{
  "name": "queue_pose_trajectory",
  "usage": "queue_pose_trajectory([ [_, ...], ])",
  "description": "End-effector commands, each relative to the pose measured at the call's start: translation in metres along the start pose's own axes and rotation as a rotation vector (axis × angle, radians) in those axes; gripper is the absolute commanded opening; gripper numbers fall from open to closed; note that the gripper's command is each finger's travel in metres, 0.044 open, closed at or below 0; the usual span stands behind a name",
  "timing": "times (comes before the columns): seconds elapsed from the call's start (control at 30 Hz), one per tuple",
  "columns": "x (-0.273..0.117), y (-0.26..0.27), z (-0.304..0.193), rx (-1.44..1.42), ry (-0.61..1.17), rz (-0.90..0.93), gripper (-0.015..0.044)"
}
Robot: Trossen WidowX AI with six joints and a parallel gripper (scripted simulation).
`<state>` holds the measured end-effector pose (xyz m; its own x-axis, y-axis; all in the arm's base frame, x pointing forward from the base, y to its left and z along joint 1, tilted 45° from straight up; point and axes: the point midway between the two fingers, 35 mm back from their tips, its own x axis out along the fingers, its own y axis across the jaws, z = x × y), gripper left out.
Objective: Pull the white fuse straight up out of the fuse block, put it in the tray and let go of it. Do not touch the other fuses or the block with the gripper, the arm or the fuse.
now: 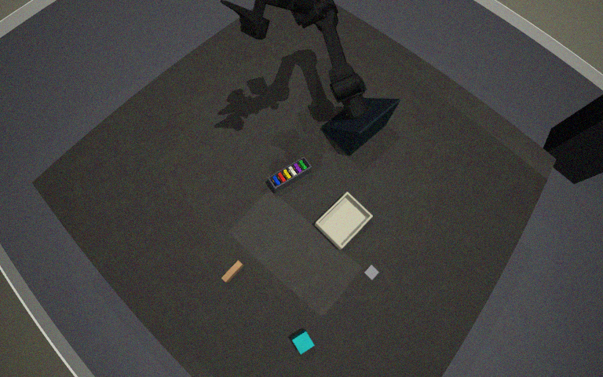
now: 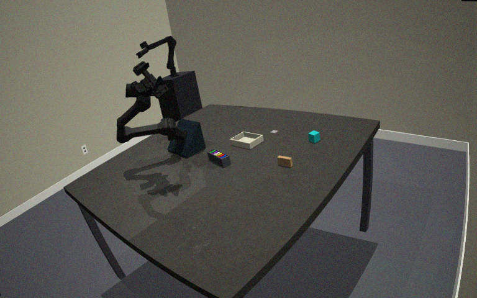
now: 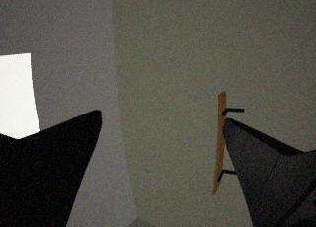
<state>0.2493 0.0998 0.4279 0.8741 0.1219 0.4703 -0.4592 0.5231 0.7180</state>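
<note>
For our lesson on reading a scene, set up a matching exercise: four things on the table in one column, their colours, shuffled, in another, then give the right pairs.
Things:
1. tray
2. cube
3. block near the mat's edge
4. fuse at the block's left end in the top view

Colours:
A. tan
B. blue
C. cream
D. turquoise

Pairs: 1-C, 2-D, 3-A, 4-B

Matte black jointed arm (image 2: 133, 114) on dark wedge-shaped base (image 2: 187, 138)
</note>
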Motion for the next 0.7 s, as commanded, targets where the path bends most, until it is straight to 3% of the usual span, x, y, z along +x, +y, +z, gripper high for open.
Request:
queue_pose_trajectory([
  [0.0, 0.001, -0.002, -0.002, -0.012, 0.006, -0.008, 0.0374],
  [0.23, 0.023, -0.084, -0.067, -0.467, 0.267, -0.307, 0.019],
  [0.4, 0.015, -0.159, -0.107, -0.821, 0.55, -0.51, 0.0066],
  [0.67, -0.039, -0.268, -0.141, -1.318, 1.158, -0.728, 0.0066],
])
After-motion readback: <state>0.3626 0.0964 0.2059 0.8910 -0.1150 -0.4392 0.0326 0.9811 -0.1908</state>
